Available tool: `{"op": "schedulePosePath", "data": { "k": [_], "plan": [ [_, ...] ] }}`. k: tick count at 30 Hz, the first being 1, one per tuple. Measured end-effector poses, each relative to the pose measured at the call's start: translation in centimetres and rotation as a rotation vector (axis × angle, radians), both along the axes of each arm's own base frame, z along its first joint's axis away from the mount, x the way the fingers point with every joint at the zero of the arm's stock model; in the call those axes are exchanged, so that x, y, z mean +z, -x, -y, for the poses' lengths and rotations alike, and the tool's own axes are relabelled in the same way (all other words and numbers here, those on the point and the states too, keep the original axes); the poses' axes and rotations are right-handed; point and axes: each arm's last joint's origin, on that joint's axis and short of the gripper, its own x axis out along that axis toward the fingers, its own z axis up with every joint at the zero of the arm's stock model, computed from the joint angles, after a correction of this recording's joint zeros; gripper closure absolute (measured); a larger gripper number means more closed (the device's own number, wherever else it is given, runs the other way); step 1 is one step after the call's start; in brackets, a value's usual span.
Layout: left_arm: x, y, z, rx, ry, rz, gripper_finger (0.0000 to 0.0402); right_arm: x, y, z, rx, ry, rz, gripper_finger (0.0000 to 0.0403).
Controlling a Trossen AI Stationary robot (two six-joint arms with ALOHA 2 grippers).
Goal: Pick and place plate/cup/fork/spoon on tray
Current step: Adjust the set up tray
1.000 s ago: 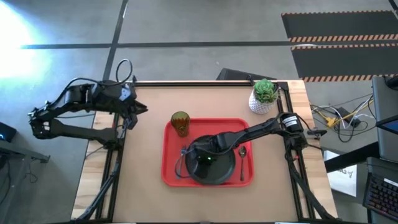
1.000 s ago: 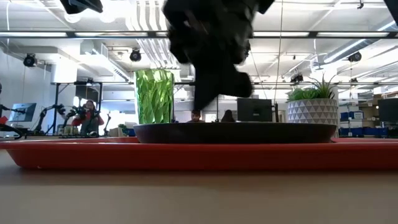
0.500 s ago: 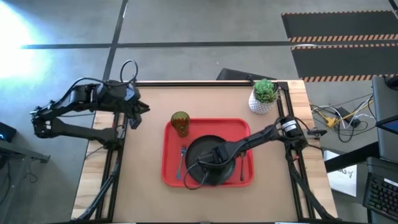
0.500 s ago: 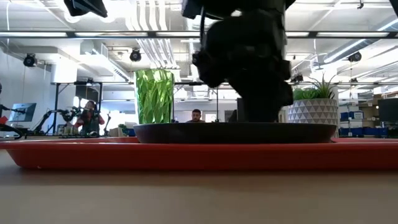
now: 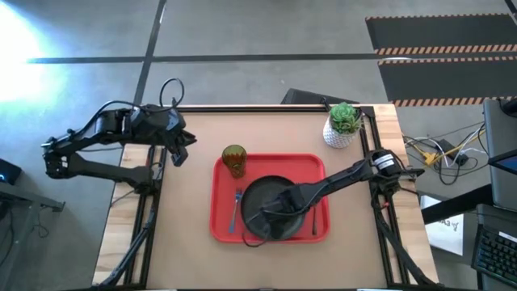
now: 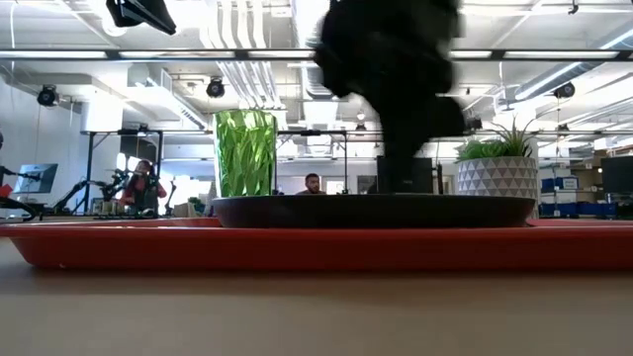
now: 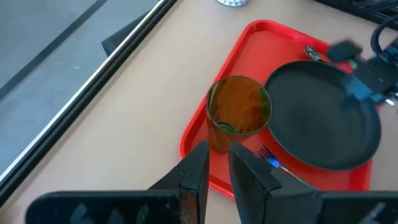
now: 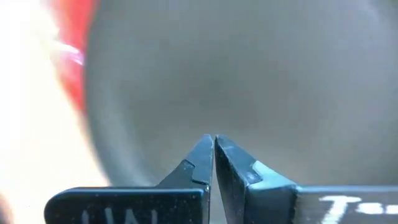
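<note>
The red tray [image 5: 220,226] lies mid-table. On it rests the black plate [image 5: 262,190]. The green cup [image 5: 234,160] stands upright at the tray's far left corner. The blue-handled fork [image 5: 237,206] lies left of the plate. The dark spoon [image 5: 314,225] lies right of it, partly under my right arm. My right gripper [image 5: 260,221] is shut and hangs over the plate's middle. My left gripper [image 5: 179,152] is slightly open and empty, above the table's far left, facing the cup [image 7: 239,115]. My right gripper is shut, with its fingertips [image 8: 205,149] close over the plate's inner surface. I cannot tell whether they touch it. The plate lies flat on the tray.
A white pot with a green plant [image 5: 343,125] stands at the table's far right corner, behind the tray. Bare brown tabletop [image 5: 186,210] lies left of and in front of the tray. People and equipment show in the room beyond the table [image 6: 143,183].
My right gripper has stayed shut and gone a little to the right, still above the plate. My left gripper has edged a little toward the tray. The plate, cup, fork and spoon have kept still.
</note>
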Motion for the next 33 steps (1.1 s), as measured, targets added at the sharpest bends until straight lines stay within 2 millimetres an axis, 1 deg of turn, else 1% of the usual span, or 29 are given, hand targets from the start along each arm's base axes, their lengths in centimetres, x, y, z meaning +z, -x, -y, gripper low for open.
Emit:
{"op": "schedulePosePath", "data": {
  "k": [3,5,6,8,14,16,18,21,24,27,29,33],
  "plan": [
    [0.2,0.5,0.1,0.000,-0.003,0.015,0.0359,0.8,-2.4,0.1,0.034,-0.084,0.240,0.0394],
    [0.3,0.9,0.2,0.000,-0.006,0.029,0.0359,1.0,-4.2,0.2,0.070,-0.137,0.394,0.0394],
    [0.4,1.2,0.2,0.000,-0.007,0.034,0.0359,0.9,-4.8,0.4,0.083,-0.148,0.441,0.0394],
    [0.6,1.8,0.3,0.000,-0.010,0.050,0.0359,0.3,-5.6,0.9,0.090,-0.166,0.468,0.0394],
    [1.0,3.8,0.7,0.000,-0.018,0.091,0.0359,-1.0,-7.3,2.2,0.100,-0.204,0.457,0.0394],
    [1.1,4.3,0.9,0.001,-0.017,0.100,0.0359,-1.1,-7.7,2.3,0.117,-0.192,0.437,0.0394],
    [1.2,4.8,1.0,0.002,-0.021,0.119,0.0359,-0.7,-8.0,2.2,0.137,-0.168,0.412,0.0394],
    [1.3,5.4,1.0,0.008,-0.028,0.136,0.0359,0.8,-7.7,2.4,0.155,-0.090,0.335,0.0394],
    [1.4,5.8,1.1,0.011,-0.033,0.148,0.0359,1.6,-6.4,2.9,0.139,-0.022,0.170,0.0394],
    [1.4,6.0,1.1,0.013,-0.036,0.155,0.0359,1.5,-5.0,3.2,0.118,0.000,0.012,0.0394],
    [1.4,6.0,1.1,0.015,-0.036,0.157,0.0359,1.1,-4.2,3.1,0.096,0.004,-0.070,0.0394],
    [1.4,5.8,1.1,0.015,-0.034,0.152,0.0359,-0.6,-3.1,2.4,0.093,0.005,-0.140,0.0394]
  ]
}}
